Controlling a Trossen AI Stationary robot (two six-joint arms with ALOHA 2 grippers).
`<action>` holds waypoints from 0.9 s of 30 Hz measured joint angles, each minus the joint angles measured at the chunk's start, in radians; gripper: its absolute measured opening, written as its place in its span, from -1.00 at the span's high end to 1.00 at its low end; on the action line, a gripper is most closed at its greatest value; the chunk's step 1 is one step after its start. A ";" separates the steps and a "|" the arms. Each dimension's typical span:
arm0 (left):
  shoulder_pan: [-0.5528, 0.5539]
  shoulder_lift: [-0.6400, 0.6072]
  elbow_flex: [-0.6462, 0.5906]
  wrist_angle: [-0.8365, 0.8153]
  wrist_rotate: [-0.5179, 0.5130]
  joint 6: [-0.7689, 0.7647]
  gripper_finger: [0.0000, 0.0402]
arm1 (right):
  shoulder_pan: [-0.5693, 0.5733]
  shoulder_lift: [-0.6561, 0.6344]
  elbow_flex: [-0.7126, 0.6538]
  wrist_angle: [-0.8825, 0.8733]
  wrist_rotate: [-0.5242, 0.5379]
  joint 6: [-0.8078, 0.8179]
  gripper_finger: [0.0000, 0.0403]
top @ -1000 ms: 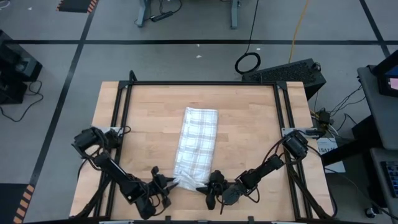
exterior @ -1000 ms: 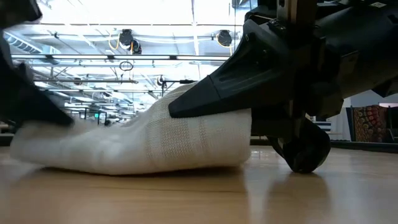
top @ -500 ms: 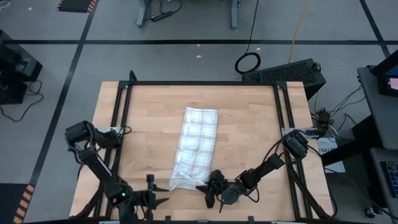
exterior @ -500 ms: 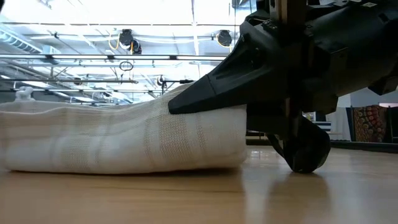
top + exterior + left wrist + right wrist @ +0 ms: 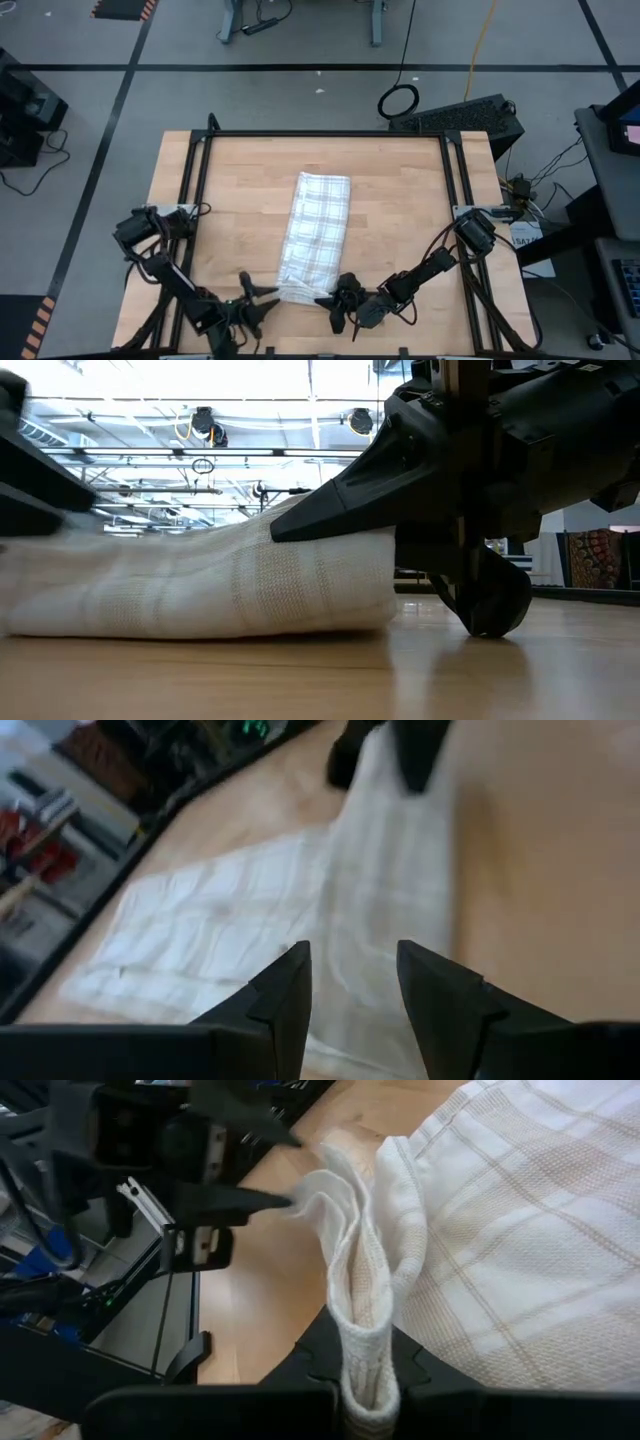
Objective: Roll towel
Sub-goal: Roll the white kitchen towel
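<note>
The towel [image 5: 316,240] lies in the middle of the wooden table [image 5: 400,200], folded into a long narrow strip that runs away from the robot; its near end is lifted and bunched, while the rest lies flat on the wood.

The right gripper [image 5: 327,299] is at the near right corner of the strip; its fingers are pressed together on a doubled fold of the cloth, and the right wrist view shows this fold standing up between them; in the low view the cloth is raised at that side under the dark finger.

The left gripper [image 5: 262,299] is just beside the near left corner, pointing toward the cloth; its fingers [image 5: 290,990] are spread apart with nothing between them, and in the left wrist view the towel lies in front of them, not inside them; from the high view it seems close to the edge, but I cannot tell if it touches.

I judge that the task is at its beginning: the near edge is being taken up on both sides, and no roll is made yet.

The next move calls for the left gripper to go a little forward and close on its corner at the same height as the right one; then both must turn the edge over together, evenly, so that the roll does not go crooked.
</note>
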 joint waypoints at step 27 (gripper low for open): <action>-0.046 -0.006 -0.002 -0.088 0.125 -0.275 0.23 | 0.000 0.000 -0.001 0.001 0.000 0.039 0.96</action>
